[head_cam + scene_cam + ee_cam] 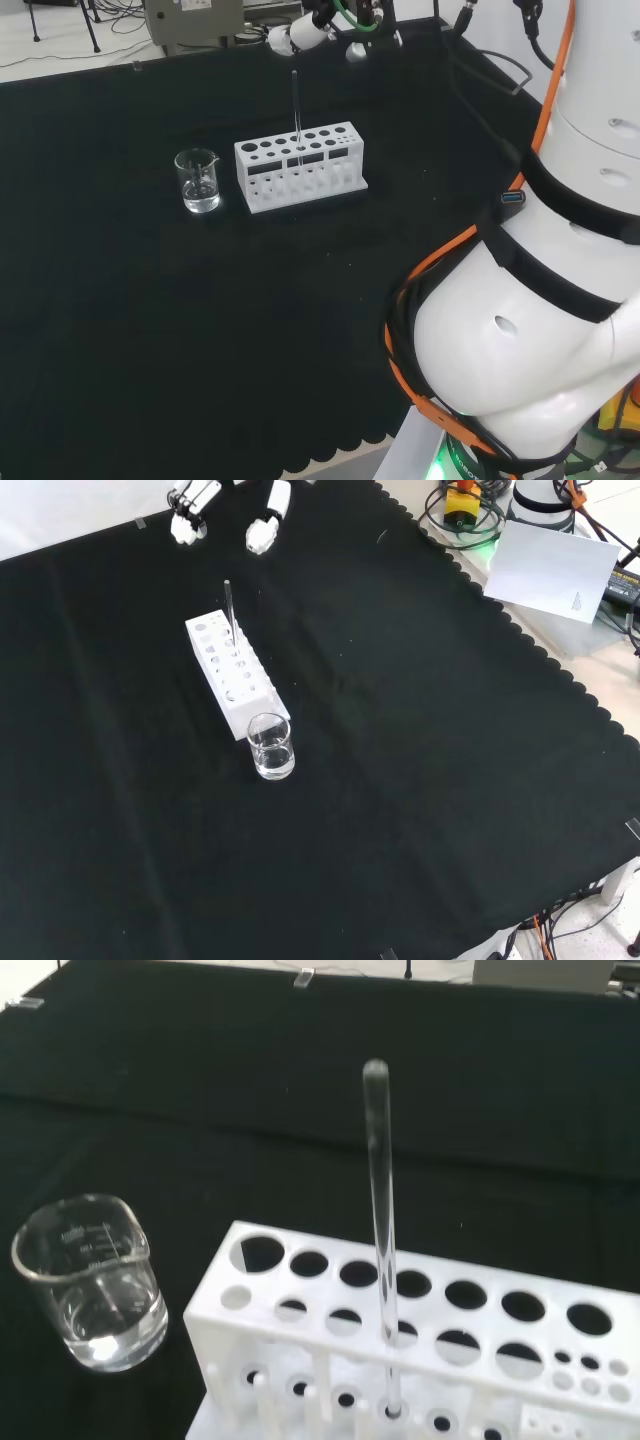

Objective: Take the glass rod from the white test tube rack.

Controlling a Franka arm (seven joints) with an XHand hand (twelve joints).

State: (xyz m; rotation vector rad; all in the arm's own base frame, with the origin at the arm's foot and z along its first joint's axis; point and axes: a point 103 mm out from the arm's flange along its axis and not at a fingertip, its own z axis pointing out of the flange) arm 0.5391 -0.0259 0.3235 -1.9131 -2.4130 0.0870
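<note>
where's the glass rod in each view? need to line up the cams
Head view: rod stands upright in the white rack, upper centre, right of the beaker.
Front view: rod rises from about the middle of the rack, upper left; beaker at the near end.
Wrist view: rod is central, standing in the rack.
Shared landmark: the beaker beside the rack's end.

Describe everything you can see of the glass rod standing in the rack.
The rod is a thin, clear, straight stick that looks like glass, with a rounded top end. It stands nearly upright in a hole of the white rack, in the rack's front row of holes, its lower end resting down at the base. Most of its length rises above the rack. Only the rack touches it; the hand is well away, and the beaker stands apart beside the rack.
</note>
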